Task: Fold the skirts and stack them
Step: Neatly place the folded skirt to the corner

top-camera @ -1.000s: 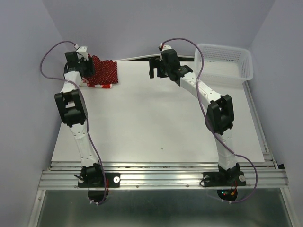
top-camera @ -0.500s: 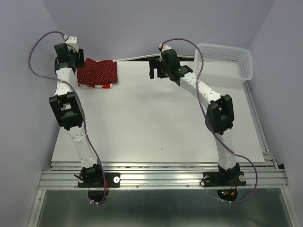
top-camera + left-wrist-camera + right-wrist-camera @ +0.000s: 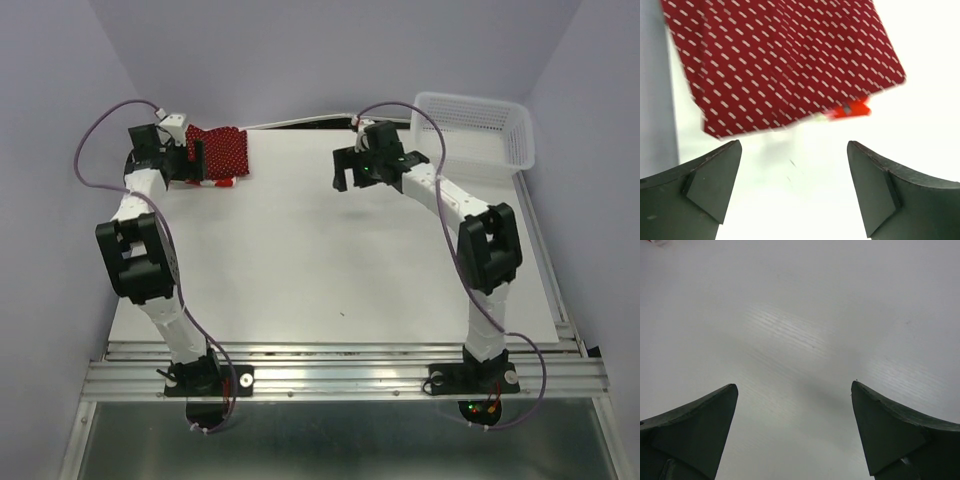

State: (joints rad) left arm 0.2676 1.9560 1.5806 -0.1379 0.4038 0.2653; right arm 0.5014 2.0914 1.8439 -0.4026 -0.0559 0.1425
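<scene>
The dark red skirt (image 3: 222, 150) with tiny white dots lies folded at the table's far left corner; in the left wrist view the dark red skirt (image 3: 785, 60) fills the upper half. A strip of the white flowered skirt (image 3: 215, 182) peeks from under its near edge, and the left wrist view shows an orange-red bit of the flowered skirt (image 3: 852, 109). My left gripper (image 3: 182, 164) (image 3: 794, 150) stands open just off the stack's left side, with nothing between its fingers. Over bare table at the far middle, my right gripper (image 3: 350, 172) (image 3: 794, 390) is open and empty.
A white plastic lattice basket (image 3: 500, 118) stands at the far right corner. The grey wall (image 3: 655, 100) runs close along the left of the stack. The white table (image 3: 330, 260) ends in a metal rail at the near edge, where both arm bases sit.
My left gripper has opened, let go of the dark red skirt and come off it to its left side. The right gripper has shifted a little nearer and to the right.
</scene>
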